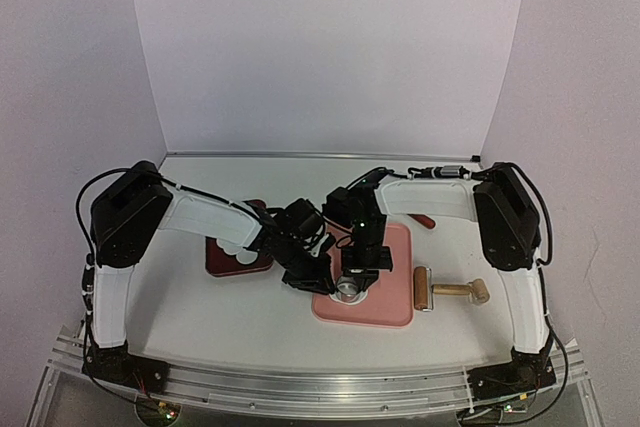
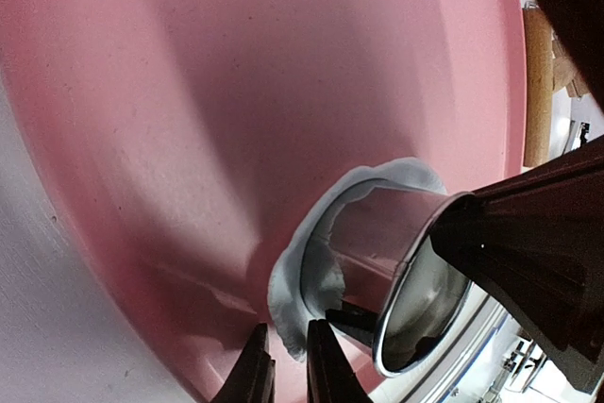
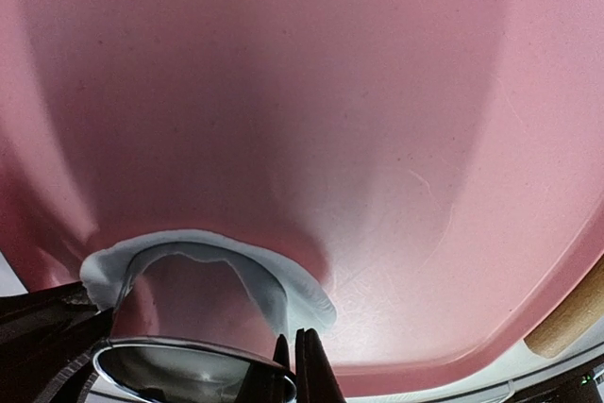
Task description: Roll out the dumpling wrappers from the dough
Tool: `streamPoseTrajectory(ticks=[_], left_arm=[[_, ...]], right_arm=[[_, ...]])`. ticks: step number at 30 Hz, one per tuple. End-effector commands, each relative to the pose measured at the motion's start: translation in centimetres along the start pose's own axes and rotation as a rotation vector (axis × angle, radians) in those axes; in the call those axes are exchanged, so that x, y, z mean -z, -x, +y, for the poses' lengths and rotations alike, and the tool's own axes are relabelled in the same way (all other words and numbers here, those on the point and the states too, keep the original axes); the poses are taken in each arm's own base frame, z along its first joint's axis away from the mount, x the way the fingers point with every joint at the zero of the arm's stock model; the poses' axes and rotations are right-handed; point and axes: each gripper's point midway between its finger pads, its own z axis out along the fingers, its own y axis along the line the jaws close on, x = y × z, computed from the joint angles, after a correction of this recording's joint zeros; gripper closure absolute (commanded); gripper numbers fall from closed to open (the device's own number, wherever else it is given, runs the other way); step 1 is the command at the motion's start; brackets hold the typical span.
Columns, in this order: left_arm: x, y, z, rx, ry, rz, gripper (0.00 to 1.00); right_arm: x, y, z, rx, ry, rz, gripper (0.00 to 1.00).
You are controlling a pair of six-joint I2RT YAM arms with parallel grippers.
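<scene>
The wall of the metal ring cutter (image 2: 396, 252) is clamped between the closed fingers of the right gripper (image 3: 294, 354), one finger inside the ring and one outside, and the cutter is held tilted on the pink mat (image 3: 283, 92). The dough (image 3: 255, 276), a ragged curved white scrap, is seen curled around the cutter's lower edge, lying on the mat. The left gripper (image 2: 291, 358) is placed at the scrap's edge with its fingers drawn almost together; whether dough is pinched cannot be told. Farther out, white dumpling wrappers (image 1: 232, 245) are seen on a dark red plate (image 1: 228, 265) left of the mat, partly hidden by the left arm. A wooden rolling pin (image 1: 450, 292) is laid just right of the mat
</scene>
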Motion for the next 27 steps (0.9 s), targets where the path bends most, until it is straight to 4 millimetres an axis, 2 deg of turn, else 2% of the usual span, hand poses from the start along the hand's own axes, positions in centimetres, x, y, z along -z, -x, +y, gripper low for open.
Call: streamPoseTrajectory(ticks=[1, 8, 15, 27], left_arm=[[-1.3, 0.0, -0.2, 0.005, -0.018, 0.03, 0.86], [-2.1, -0.3, -0.6, 0.002, -0.078, 0.035, 1.0], [-0.4, 0.0, -2.4, -0.055, -0.164, -0.027, 1.0], [1.5, -1.2, -3.9, -0.064, -0.248, -0.029, 1.0]], right_arm=[[-6.7, -0.3, -2.1, 0.01, -0.157, 0.042, 1.0], [-7.3, -0.5, -1.9, 0.012, -0.162, 0.055, 1.0], [-7.7, -0.7, -2.4, 0.021, -0.209, 0.057, 1.0], [-8.4, -1.0, -3.1, 0.035, -0.265, 0.07, 1.0]])
